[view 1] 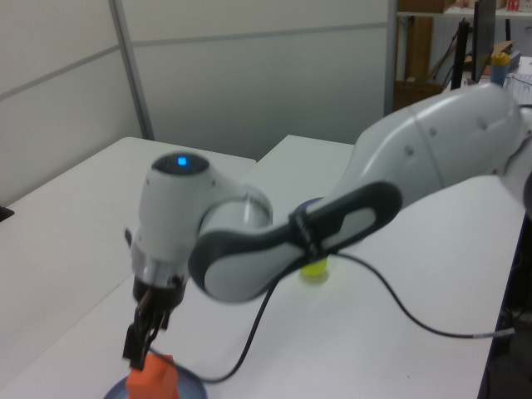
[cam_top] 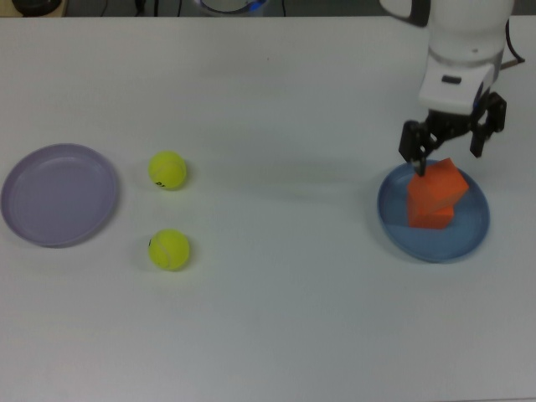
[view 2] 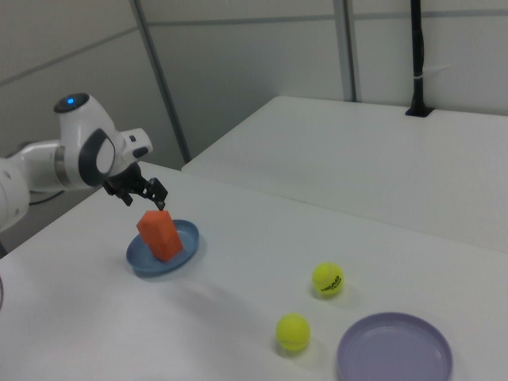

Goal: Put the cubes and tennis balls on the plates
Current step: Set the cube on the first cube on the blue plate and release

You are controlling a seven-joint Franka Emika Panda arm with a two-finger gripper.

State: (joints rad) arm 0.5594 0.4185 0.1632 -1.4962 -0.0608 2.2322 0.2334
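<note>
Two orange cubes [cam_top: 435,199] stand stacked on the blue plate [cam_top: 394,219], the upper one turned askew. In the right view they read as one tall orange block, the cubes [view 2: 160,234], on the blue plate [view 2: 189,241]. My gripper [cam_top: 449,144] hangs just above the stack, open, with nothing between its fingers. It also shows in the left view, gripper [view 1: 143,342] over the cubes [view 1: 154,378], and in the right view, gripper [view 2: 143,193]. Two tennis balls [cam_top: 168,170] [cam_top: 170,249] lie on the table next to the empty lavender plate [cam_top: 59,194].
The white arm reaches in from the top view's upper right, with a black cable [view 1: 399,320] trailing over the table. In the right view the tennis balls [view 2: 328,279] [view 2: 293,332] lie close to the lavender plate [view 2: 394,349]. A black pole [view 2: 416,55] stands on the far table.
</note>
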